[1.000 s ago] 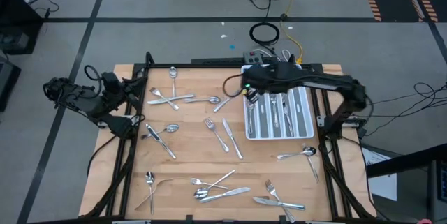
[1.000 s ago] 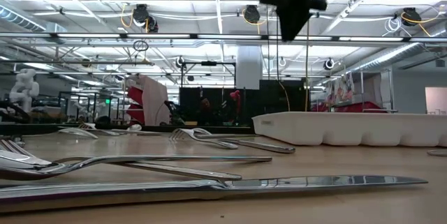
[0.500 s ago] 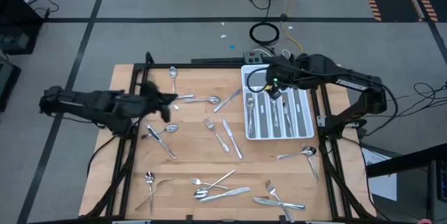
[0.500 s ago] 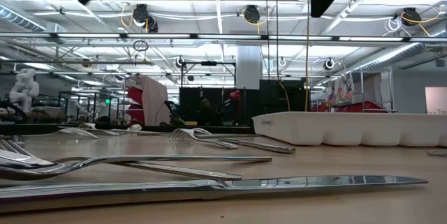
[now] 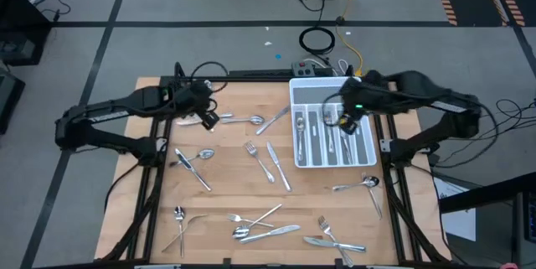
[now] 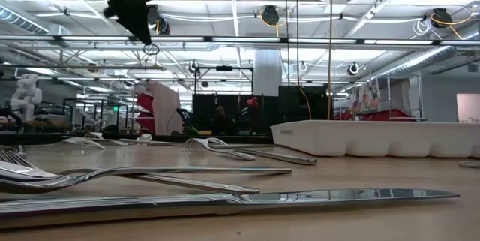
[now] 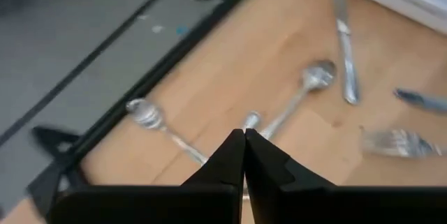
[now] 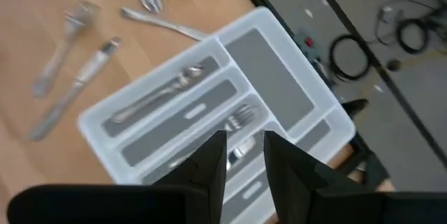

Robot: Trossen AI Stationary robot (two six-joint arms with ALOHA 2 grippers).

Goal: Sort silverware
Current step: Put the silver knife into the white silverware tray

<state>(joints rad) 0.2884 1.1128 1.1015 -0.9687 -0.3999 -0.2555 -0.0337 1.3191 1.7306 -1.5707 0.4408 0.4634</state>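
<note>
At the bottom of the frame, silverware (image 5: pixel 264 224) lay scattered on the counter (image 5: pixel 226 181). Higher, at the upper left, the left gripper (image 5: pixel 207 116) hung with jaws clenched on nothing. At the upper right, the right gripper (image 5: pixel 347 121) hovered over the white tray (image 5: pixel 365 159), jaws slightly parted, empty.

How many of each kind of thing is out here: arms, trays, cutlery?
Robot arms: 2 (left, right)
White tray: 1
Loose cutlery on the table: about 18, since some overlap or sit under an arm
Cutlery in the tray: at least 4
Total: about 25
</note>
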